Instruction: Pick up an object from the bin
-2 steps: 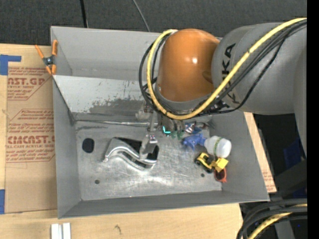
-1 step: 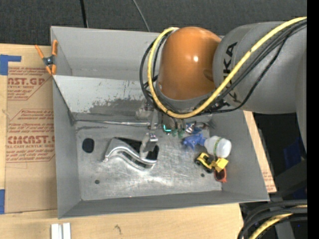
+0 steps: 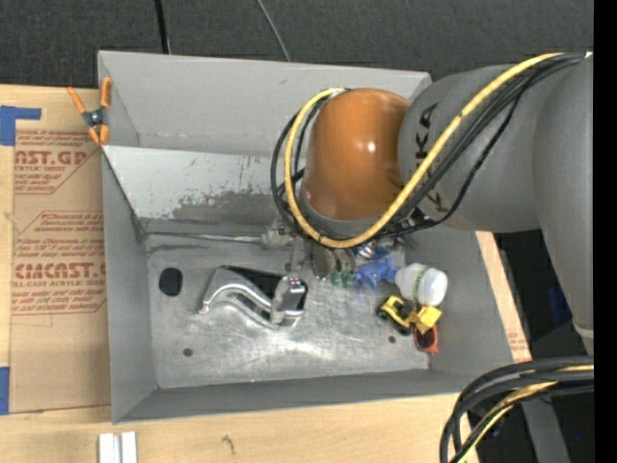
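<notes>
My gripper (image 3: 310, 257) hangs under the orange wrist cover, low over the middle of the bin floor. Just left of and below it lies a chrome tap-shaped metal piece (image 3: 236, 298), its thicker end (image 3: 290, 297) right beneath the gripper. A black flat piece (image 3: 253, 282) lies against the chrome one. To the right of the gripper lies a crumpled blue thing (image 3: 378, 274), partly hidden by the wrist.
A white round bottle (image 3: 422, 284) and a yellow toy vehicle (image 3: 409, 315) lie at the bin's right side. A small black disc (image 3: 170, 281) sits on the floor at the left. The arm and its cables cover the bin's upper right.
</notes>
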Controlling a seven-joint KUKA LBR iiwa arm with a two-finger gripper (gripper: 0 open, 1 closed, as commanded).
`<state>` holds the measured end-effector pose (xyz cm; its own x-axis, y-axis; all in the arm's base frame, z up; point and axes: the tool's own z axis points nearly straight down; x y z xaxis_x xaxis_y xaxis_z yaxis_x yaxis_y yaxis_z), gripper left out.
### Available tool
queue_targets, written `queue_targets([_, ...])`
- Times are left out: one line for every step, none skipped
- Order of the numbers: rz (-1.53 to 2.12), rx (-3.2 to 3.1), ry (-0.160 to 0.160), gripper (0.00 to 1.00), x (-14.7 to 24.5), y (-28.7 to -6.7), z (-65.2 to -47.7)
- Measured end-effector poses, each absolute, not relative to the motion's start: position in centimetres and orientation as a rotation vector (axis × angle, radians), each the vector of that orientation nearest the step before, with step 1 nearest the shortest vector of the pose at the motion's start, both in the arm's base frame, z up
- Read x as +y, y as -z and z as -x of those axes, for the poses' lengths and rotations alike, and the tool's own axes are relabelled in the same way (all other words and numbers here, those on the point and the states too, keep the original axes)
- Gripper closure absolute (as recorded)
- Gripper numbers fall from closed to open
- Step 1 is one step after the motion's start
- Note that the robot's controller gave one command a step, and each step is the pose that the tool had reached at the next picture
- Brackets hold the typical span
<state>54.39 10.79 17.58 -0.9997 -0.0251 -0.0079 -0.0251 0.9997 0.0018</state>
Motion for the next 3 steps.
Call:
queue_targets([-0.089,3.127,-0.005,0.00,11.1,-10.8,-53.2])
queue_targets([-0.017,3.110,-0.015,1.00,10.8,-8.1,-56.9])
queue_targets([-0.017,3.110,-0.015,1.00,10.8,-8.1,-56.9])
